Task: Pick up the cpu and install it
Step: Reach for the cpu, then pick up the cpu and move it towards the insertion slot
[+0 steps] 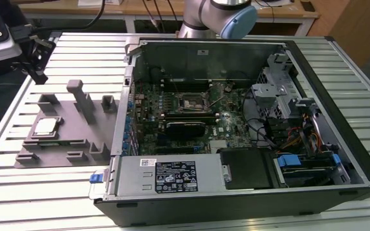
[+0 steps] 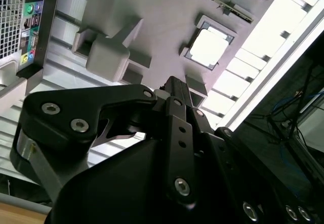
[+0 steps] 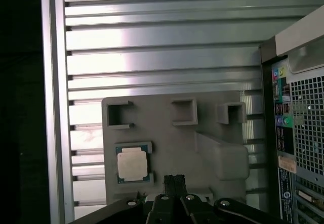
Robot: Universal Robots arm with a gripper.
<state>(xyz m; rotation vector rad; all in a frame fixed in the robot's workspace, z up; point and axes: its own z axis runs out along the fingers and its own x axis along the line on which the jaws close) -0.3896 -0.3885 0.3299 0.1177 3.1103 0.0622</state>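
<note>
Hovering at the exterior view's left end of the bench (image 1: 37,192): hand (image 3: 174,179) pinched together, nothing in it. cpu (image 1: 46,126) lies flat in its pocket on the grey fixture (image 1: 63,144), near my fingertips, not yet picked. I judge it light, rigid, slick on top and fragile underneath, so grip opposite edges. Right of that is the open PC case (image 1: 358,159), with the socket (image 1: 190,102) mid-board. The white label (image 1: 175,175) on the power supply has print too small to read.

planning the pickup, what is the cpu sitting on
The cpu lies flat in a framed seat on the grey fixture plate, which rests on the slatted metal table. The surface directly beneath the chip is covered.
</note>
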